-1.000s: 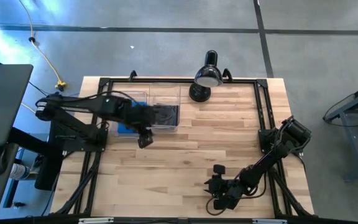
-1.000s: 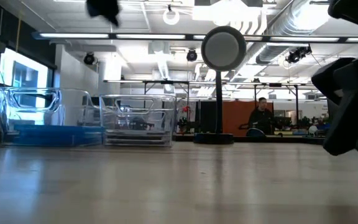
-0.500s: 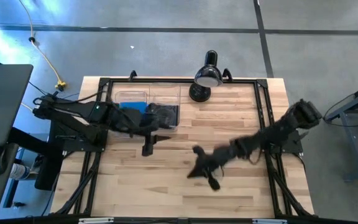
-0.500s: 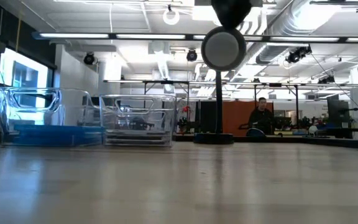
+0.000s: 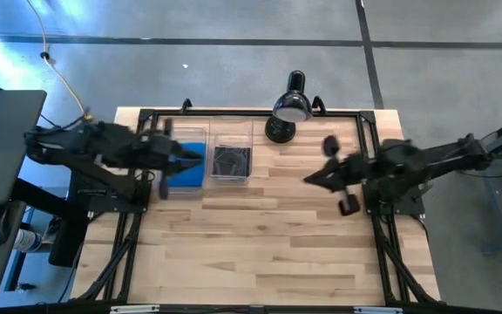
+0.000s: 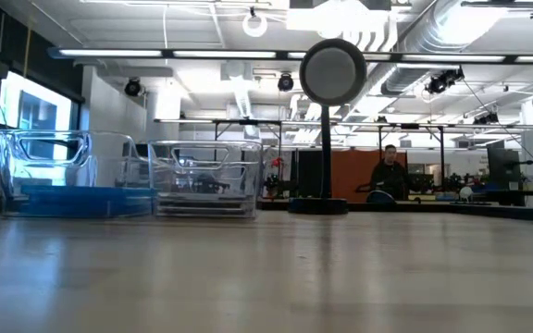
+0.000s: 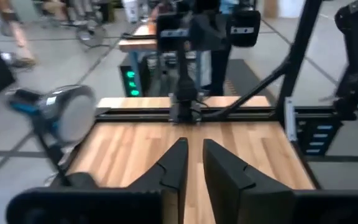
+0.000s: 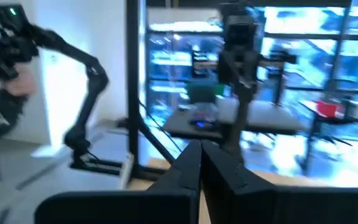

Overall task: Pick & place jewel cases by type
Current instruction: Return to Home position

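Wooden counter (image 5: pixel 260 227) carries blue translucent jewel cases (image 6: pixel 81 197) in the left clear plastic bin (image 6: pixel 44 153) and dark grey jewel cases (image 5: pixel 231 161) in the right clear plastic bin (image 6: pixel 206 157); a low sweep of the empty, narrowly parted left claw (image 7: pixel 195 144) over the left bin could clip its wall, while the closed right claw (image 8: pixel 201 144) is well apart.
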